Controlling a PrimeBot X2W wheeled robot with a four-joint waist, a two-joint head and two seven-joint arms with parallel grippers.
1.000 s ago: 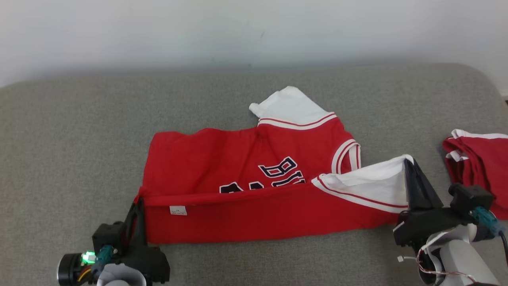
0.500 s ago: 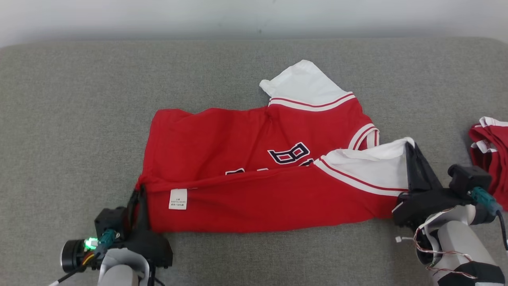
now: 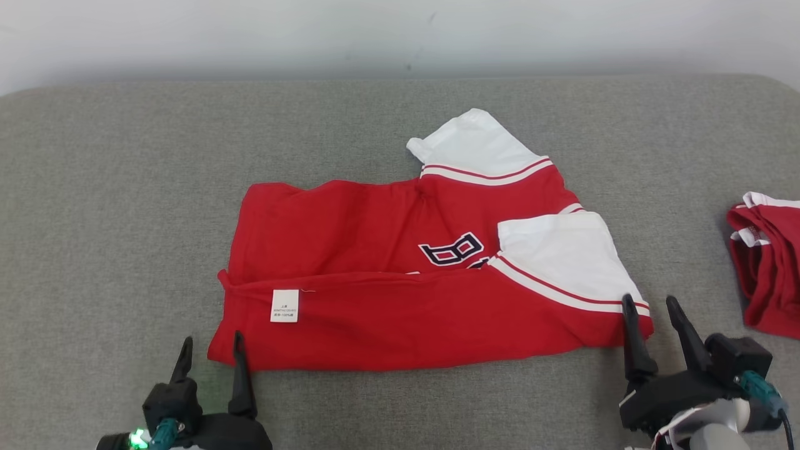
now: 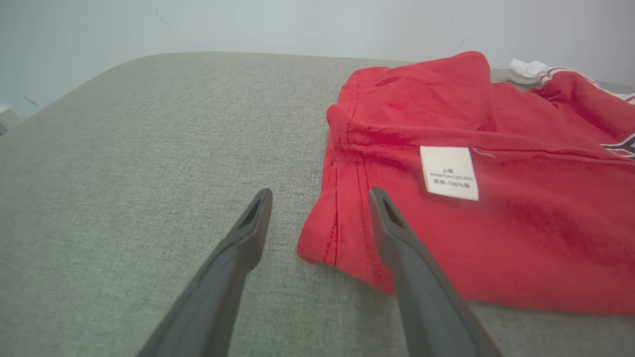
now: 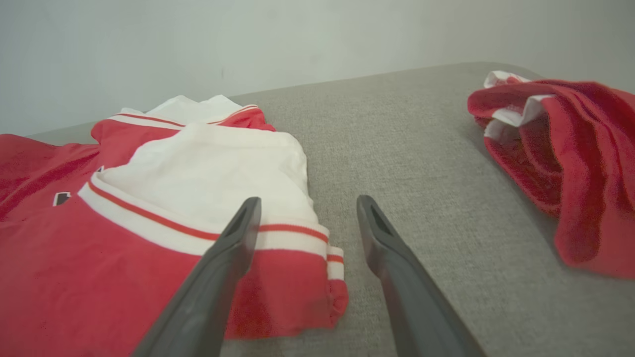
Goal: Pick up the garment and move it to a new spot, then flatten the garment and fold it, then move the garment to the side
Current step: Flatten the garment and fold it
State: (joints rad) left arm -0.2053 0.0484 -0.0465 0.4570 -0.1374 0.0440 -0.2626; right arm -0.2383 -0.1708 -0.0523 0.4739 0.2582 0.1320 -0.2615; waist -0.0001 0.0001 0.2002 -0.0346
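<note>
Fold step in hand. L end effector, R end effector wide, empty; jersey edge just ahead. Grip needed for nxt fold.

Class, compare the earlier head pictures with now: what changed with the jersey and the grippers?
The left gripper and right gripper released the red jersey and drew back, open. The near white sleeve dropped flat. The far sleeve and the second garment stayed put.
</note>
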